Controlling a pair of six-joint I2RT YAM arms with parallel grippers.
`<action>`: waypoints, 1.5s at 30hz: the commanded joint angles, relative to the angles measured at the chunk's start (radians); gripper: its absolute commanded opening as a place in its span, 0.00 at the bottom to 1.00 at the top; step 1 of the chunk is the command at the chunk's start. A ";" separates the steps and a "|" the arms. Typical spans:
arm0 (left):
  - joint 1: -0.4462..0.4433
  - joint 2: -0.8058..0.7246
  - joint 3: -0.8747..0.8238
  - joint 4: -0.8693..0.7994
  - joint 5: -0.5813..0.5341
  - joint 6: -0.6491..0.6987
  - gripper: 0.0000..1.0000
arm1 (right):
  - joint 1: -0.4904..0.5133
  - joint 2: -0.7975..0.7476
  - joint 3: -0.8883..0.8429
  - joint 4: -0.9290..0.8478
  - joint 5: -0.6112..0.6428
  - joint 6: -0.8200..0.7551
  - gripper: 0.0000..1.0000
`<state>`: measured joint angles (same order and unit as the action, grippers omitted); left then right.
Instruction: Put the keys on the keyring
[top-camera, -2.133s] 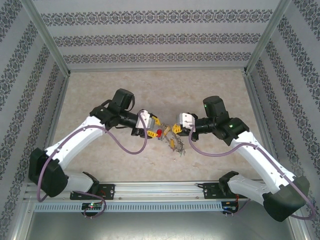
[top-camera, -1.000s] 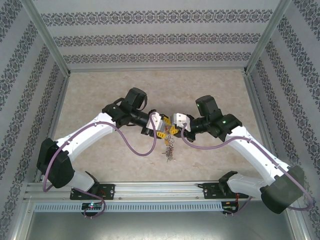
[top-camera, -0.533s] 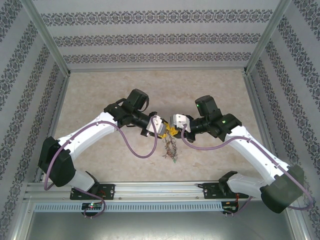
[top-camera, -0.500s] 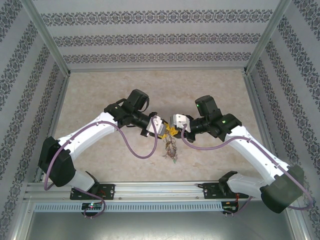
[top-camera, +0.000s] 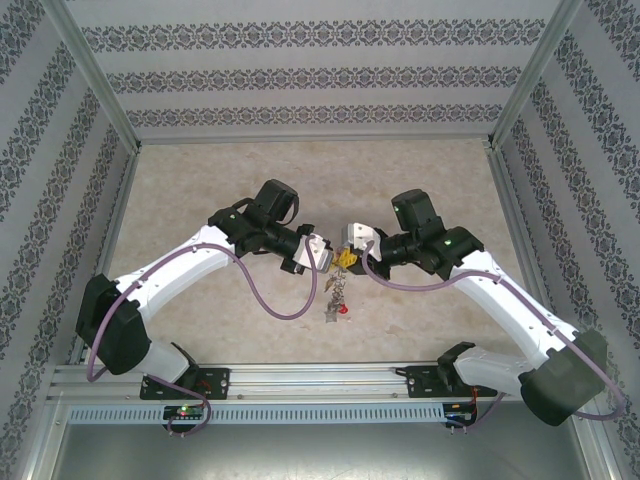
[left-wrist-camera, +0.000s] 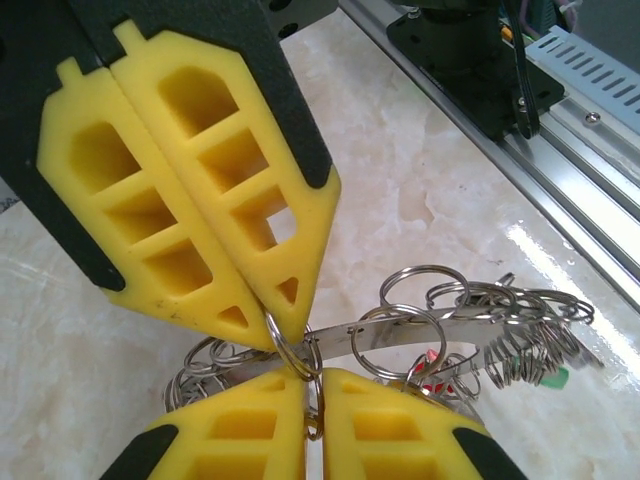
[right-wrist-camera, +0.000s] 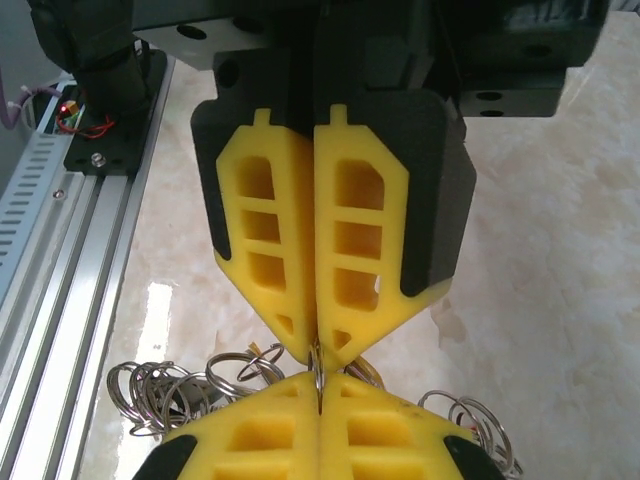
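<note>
Above the table's middle, my left gripper and right gripper meet tip to tip. The keyring, a flat grey metal band, hangs below them with several small split rings threaded on it. In the left wrist view my left gripper is shut on a thin split ring, and the right gripper pinches a linked ring just above it. The right wrist view shows that ring edge-on between both shut pairs of tips. The keys dangle as a bunch; a red tag and a green tag show.
The bunch hangs over the marble-patterned table. An aluminium rail with both arm bases runs along the near edge. Patterned walls close in the back and sides.
My left gripper's jaws have come together on the split ring. The hanging bunch has swung slightly, and a red tag now shows at its lower end. Both arms have hardly moved.
</note>
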<state>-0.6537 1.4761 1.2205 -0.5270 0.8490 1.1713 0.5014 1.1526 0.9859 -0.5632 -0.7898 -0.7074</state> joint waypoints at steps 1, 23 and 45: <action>-0.008 -0.030 -0.053 0.032 -0.007 -0.060 0.12 | -0.015 -0.022 -0.027 0.185 -0.072 0.122 0.00; 0.009 -0.030 -0.105 0.166 0.009 -0.316 0.00 | 0.003 -0.061 -0.143 0.320 -0.055 0.153 0.00; -0.001 -0.033 0.038 -0.178 -0.208 -0.120 0.00 | 0.023 0.046 -0.057 0.146 -0.046 0.051 0.30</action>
<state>-0.6529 1.4494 1.2182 -0.6571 0.6449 1.0168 0.5152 1.1801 0.9035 -0.4477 -0.7879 -0.6949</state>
